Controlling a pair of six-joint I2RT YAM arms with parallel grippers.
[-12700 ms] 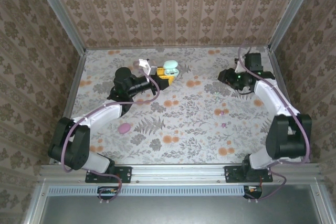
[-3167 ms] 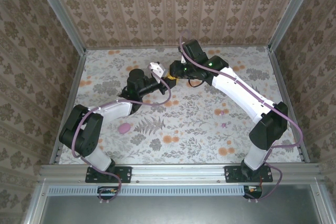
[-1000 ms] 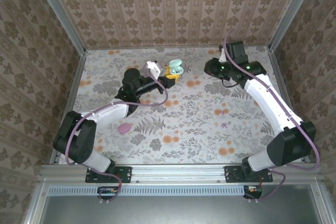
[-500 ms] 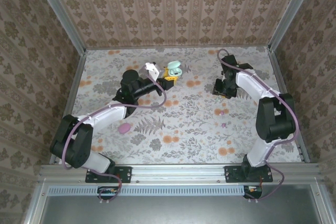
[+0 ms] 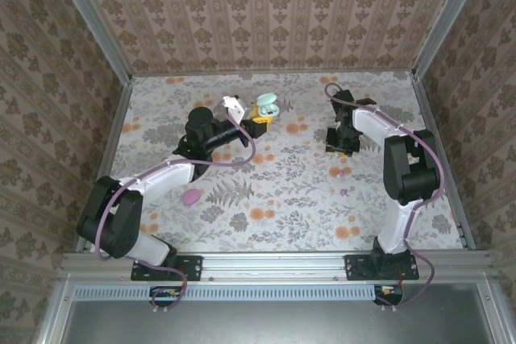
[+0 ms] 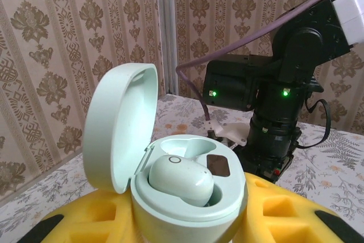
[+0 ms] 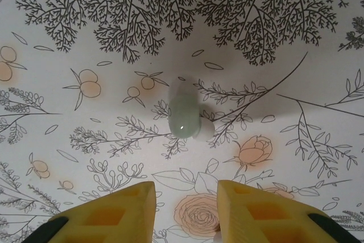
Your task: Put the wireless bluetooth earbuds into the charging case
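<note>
Near the floral table's (image 5: 242, 223) far edge, left gripper (image 6: 185, 226) clamped the open mint-green plastic charging case (image 6: 187, 211), one pale-green rounded earbud (image 6: 181, 179) seated; right gripper (image 7: 185, 194), narrowly parted and empty, hovered over the loose second earbud (image 7: 183, 116).

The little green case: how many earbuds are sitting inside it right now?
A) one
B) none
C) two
A: in the left wrist view the open case holds a single earbud, and the slot beside it is empty.
</note>
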